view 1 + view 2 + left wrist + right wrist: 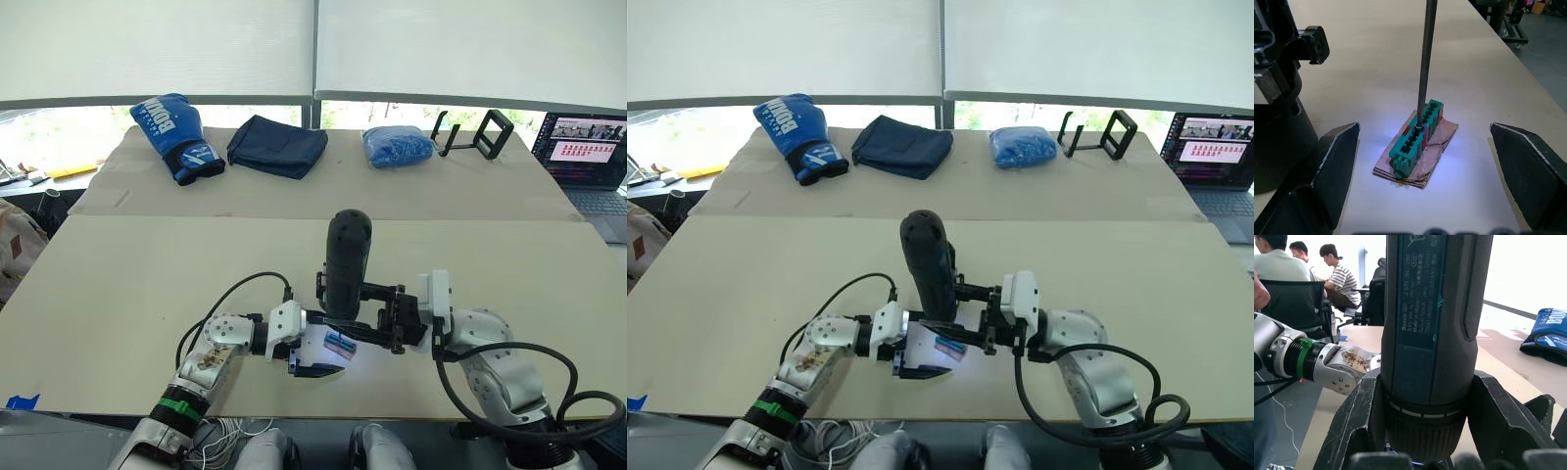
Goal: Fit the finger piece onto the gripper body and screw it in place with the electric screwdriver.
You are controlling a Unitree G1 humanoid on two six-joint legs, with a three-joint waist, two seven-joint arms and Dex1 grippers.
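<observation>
Screwdriver: my right gripper (1425,431) is clamped around the electric screwdriver (347,259), upright, above the green block (1415,139).
Bit: the thin metal bit (1426,63) touches the top of the green block.
Block: it lies on a brown scrap (1420,156) on the table (147,284).
Left gripper (1425,171): my fingers (1334,166) stand wide apart, one on each side of the block, not touching it.
Right wrist view: seated people behind my left arm.

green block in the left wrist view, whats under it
The green block lies on a flat piece of brown cardboard, which rests on the table. The screwdriver's bit stands on the block's top. Whatever sits between block and cardboard is covered.
</observation>
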